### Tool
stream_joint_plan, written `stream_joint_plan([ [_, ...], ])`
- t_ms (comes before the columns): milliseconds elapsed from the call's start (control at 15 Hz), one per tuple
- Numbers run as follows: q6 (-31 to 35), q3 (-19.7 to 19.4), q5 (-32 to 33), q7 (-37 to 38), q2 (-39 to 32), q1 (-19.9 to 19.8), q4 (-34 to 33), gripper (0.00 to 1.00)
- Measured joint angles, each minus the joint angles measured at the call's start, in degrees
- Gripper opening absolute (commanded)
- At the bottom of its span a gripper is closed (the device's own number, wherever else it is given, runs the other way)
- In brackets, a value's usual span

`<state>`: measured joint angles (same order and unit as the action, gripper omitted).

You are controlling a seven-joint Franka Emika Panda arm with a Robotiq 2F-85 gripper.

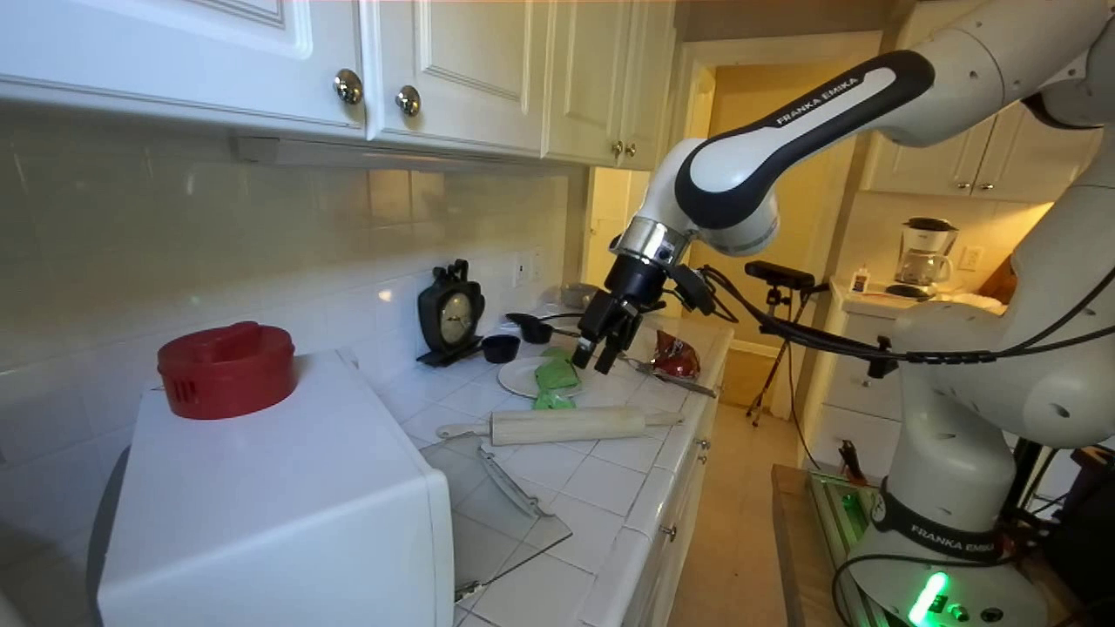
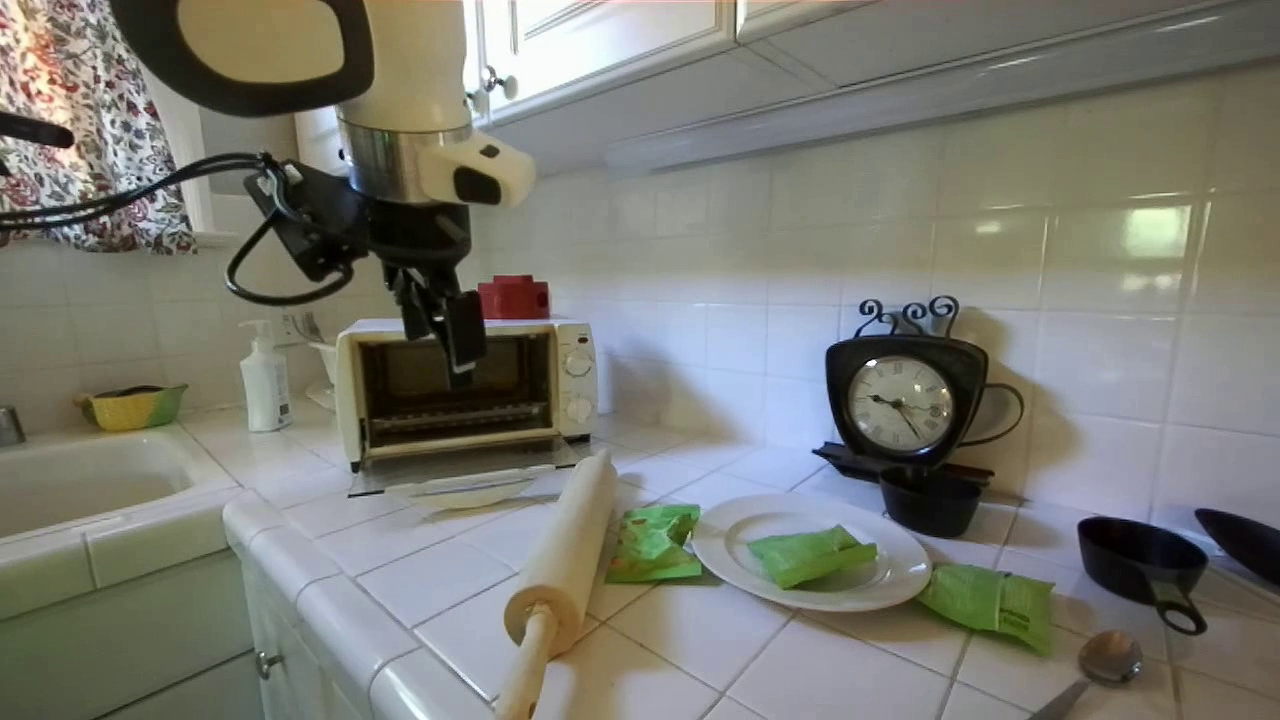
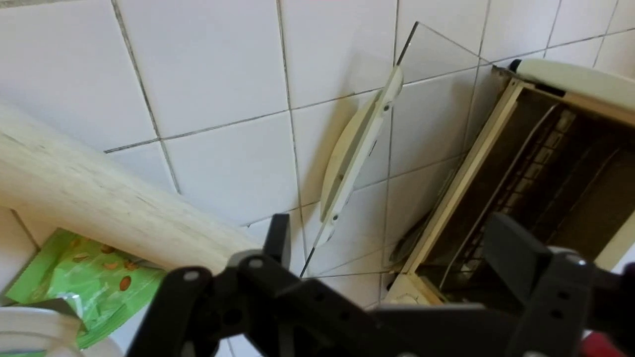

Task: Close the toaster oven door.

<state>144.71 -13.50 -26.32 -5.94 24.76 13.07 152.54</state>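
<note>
Glass door (image 3: 399, 156) lowered, toaster oven (image 3: 570, 188) at three o'clock in the wrist view; gripper (image 3: 391, 233) spread wide, empty.

Oven (image 1: 287, 453) is white, cream in front, dk brown inside. Door (image 1: 488, 531) is clear glass w/ cream handle (image 3: 362, 153). Gripper (image 1: 594, 357) is mostly blk; arm (image 1: 967, 78) is white & blk. Tub (image 1: 228, 374) is solid red. Desk (image 3: 228, 168) is white tile w/ grey grid. Rolling pin (image 2: 573, 550) is pale tan, plate (image 2: 720, 545) white, packets (image 2: 655, 543) bright grn. Clock (image 2: 903, 400) is blk w/ whitish dial (image 2: 880, 425). Basket (image 2: 133, 410) is yel & grn. Curtain (image 2: 90, 120) is multicol. floral on white.
</note>
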Motion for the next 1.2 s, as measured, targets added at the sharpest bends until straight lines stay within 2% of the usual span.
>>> stream_joint_plan([
  [467, -4.71, -1.32, -7.44, -10.15, -5.31, -1.12, -0.54, 1.00],
  [733, -2.98, -0.19, -9.80, -10.50, -8.85, -3.28, -0.61, 1.00],
  [933, -1.22, -0.01, -15.83, -12.68, -10.81, -4.00, -1.12, 1.00],
  [1200, -1.20, 1.73, -16.26, -13.10, -11.10, -5.62, -1.27, 1.00],
])
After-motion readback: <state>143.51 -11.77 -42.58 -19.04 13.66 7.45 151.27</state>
